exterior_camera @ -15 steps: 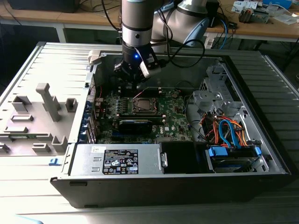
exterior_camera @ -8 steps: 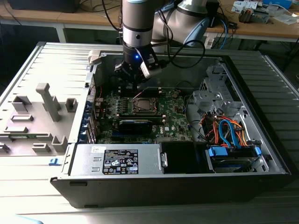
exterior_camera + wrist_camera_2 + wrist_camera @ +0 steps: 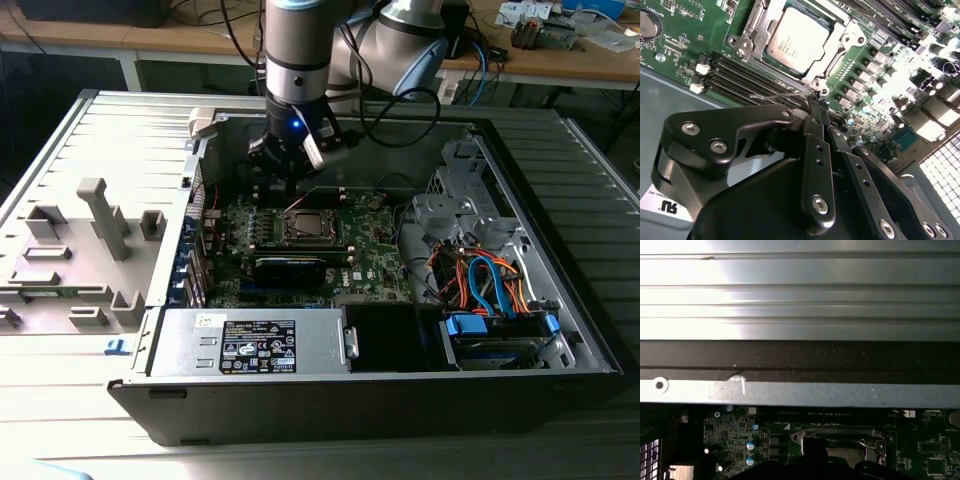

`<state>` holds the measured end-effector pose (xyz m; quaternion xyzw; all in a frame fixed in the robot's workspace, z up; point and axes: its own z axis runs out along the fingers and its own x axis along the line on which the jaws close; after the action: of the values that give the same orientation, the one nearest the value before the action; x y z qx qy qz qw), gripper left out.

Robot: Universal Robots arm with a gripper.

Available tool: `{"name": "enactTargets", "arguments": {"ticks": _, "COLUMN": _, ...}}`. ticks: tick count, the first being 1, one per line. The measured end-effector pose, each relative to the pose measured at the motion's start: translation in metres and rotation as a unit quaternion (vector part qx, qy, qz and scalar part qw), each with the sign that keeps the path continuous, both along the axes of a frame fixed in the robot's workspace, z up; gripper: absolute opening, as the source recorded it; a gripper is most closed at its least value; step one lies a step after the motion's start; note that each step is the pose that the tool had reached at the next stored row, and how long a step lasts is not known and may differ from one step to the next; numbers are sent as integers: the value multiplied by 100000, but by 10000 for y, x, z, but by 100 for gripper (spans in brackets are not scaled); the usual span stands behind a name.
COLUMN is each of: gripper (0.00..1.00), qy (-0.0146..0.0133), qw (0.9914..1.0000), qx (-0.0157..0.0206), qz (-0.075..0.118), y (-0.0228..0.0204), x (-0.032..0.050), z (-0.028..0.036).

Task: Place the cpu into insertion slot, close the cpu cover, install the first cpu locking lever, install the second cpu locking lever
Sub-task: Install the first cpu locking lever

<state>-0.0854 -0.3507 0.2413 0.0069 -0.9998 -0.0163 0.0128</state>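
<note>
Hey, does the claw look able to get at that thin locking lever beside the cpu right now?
Probably yes. In the second wrist view the claw sits with its tips at the thin wire lever, right at the corner of the cpu cover. Nothing stands between them; the cpu lies under the closed cover.

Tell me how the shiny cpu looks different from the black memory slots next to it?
The cpu is a pale silver square; the memory slots are long, thin and black. The cpu sits inside a metal frame, while the slots lie bare in a row beside it. Both sit flat on the green board.
</note>
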Motion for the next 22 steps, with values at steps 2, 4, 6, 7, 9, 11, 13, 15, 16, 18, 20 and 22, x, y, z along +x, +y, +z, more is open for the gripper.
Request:
{"name": "enactTargets", "arguments": {"ticks": 2, "gripper": 11, "qy": -2, "qw": 100000, "qx": 1, "qz": 1, "y": 0, "x": 8, "z": -4}}
{"name": "enactTargets", "arguments": {"ticks": 4, "gripper": 11, "qy": -5, "qw": 100000, "qx": 9, "qz": 2, "y": 0, "x": 16, "z": -11}}
{"name": "enactTargets", "arguments": {"ticks": 6, "gripper": 11, "qy": 0, "qw": 100000, "qx": 5, "qz": 1, "y": 0, "x": 24, "z": -17}}
{"name": "enactTargets", "arguments": {"ticks": 7, "gripper": 11, "qy": -4, "qw": 100000, "qx": 5, "qz": 0, "y": 0, "x": 29, "z": -21}}
{"name": "enactTargets", "arguments": {"ticks": 9, "gripper": 11, "qy": -1, "qw": 100000, "qx": 0, "qz": 0, "y": 0, "x": 41, "z": -30}}
{"name": "enactTargets", "arguments": {"ticks": 11, "gripper": 11, "qy": -5, "qw": 100000, "qx": 6, "qz": 4, "y": 0, "x": 48, "z": -38}}
{"name": "enactTargets", "arguments": {"ticks": 13, "gripper": 11, "qy": -1, "qw": 100000, "qx": 1, "qz": 101, "y": 2, "x": 53, "z": -44}}
{"name": "enactTargets", "arguments": {"ticks": 15, "gripper": 11, "qy": -4, "qw": 99999, "qx": 6, "qz": 449, "y": 11, "x": 55, "z": -48}}
{"name": "enactTargets", "arguments": {"ticks": 16, "gripper": 11, "qy": -5, "qw": 99997, "qx": 4, "qz": 734, "y": 16, "x": 55, "z": -49}}
{"name": "enactTargets", "arguments": {"ticks": 18, "gripper": 11, "qy": -2, "qw": 99987, "qx": 7, "qz": 1629, "y": 32, "x": 55, "z": -52}}
{"name": "enactTargets", "arguments": {"ticks": 20, "gripper": 11, "qy": 1, "qw": 99974, "qx": -2, "qz": 2267, "y": 73, "x": 54, "z": -58}}
{"name": "enactTargets", "arguments": {"ticks": 22, "gripper": 11, "qy": -8, "qw": 99968, "qx": 2, "qz": 2538, "y": 84, "x": 57, "z": -68}}
